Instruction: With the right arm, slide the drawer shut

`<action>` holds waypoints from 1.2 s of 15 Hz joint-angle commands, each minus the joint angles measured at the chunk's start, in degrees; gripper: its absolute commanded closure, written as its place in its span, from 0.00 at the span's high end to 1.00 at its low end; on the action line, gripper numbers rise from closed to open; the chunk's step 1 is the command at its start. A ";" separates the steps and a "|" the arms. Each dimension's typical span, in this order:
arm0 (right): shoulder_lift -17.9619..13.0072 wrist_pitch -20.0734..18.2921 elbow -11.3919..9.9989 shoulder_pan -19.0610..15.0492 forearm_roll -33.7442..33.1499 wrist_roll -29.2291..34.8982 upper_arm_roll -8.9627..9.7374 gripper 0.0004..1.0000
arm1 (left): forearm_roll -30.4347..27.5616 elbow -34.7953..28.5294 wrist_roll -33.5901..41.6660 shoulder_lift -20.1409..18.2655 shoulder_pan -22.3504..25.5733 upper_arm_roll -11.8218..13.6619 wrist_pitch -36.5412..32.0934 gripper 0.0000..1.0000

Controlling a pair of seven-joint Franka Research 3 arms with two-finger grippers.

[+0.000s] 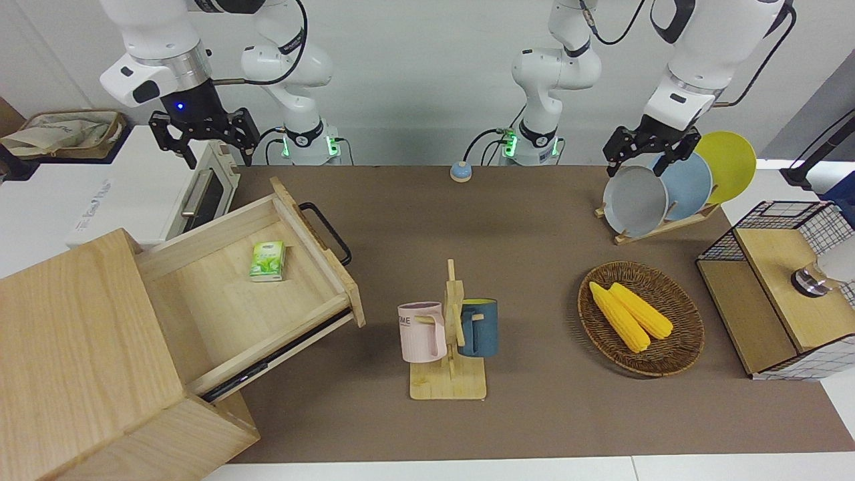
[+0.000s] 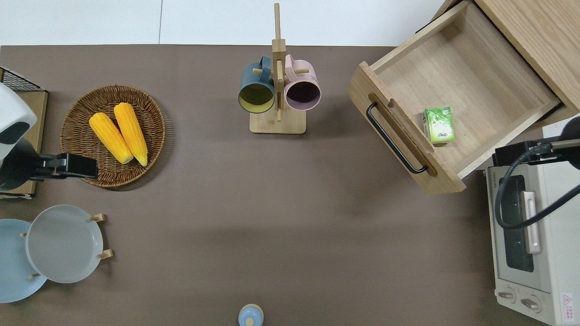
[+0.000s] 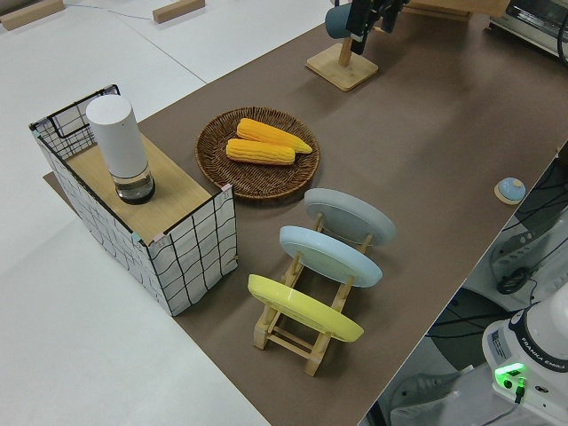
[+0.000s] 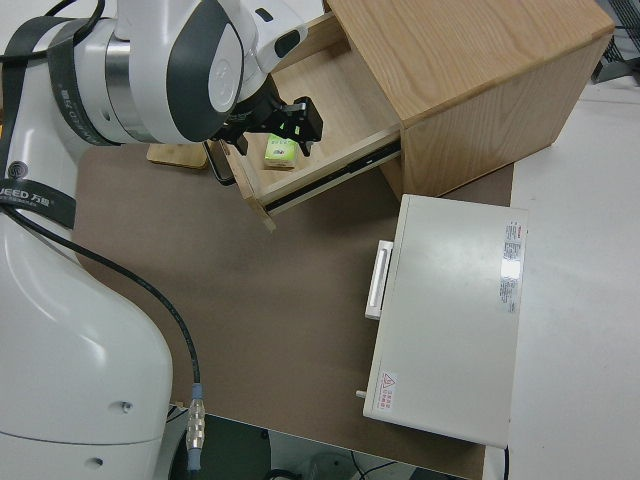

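The drawer point(image 1: 220, 300) of the light-wood cabinet point(image 1: 80, 361) stands pulled far out, its black loop handle point(image 1: 325, 230) facing the table's middle. A small green box point(image 1: 268, 260) lies inside it. My right gripper point(image 1: 212, 152) hangs open in the air with nothing between its fingers. In the overhead view the right gripper point(image 2: 516, 154) is over the toaster oven's end, beside the drawer point(image 2: 471, 81) and apart from the handle point(image 2: 394, 140). The right side view shows the right gripper point(image 4: 275, 135) above the drawer point(image 4: 320, 100). My left arm is parked, its left gripper point(image 1: 641, 160) open.
A white toaster oven point(image 1: 194, 194) sits next to the drawer, nearer to the robots. A mug rack point(image 1: 449, 334) stands mid-table. Toward the left arm's end are a basket of corn point(image 1: 681, 334), a plate rack point(image 1: 658, 194) and a wire rack point(image 1: 781, 287).
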 commanded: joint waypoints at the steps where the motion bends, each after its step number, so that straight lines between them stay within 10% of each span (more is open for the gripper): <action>1: 0.53 0.20 0.38 0.64 -0.47 1.69 -0.37 0.99 | 0.73 0.12 0.08 -0.48 -0.21 0.21 -0.82 1.00; 8: 0.53 -0.51 0.38 0.56 -0.20 3.36 -0.37 0.91 | 0.73 0.12 0.08 -0.48 -0.21 0.21 -0.82 1.00; 13: 0.53 -1.04 0.38 0.64 -0.47 5.92 0.07 0.09 | 0.73 0.12 0.08 -0.48 -0.21 0.21 -0.82 1.00; 18: 0.53 -2.61 0.38 0.73 0.14 9.59 0.77 0.00 | 0.73 0.12 0.08 -0.48 -0.21 0.21 -0.82 1.00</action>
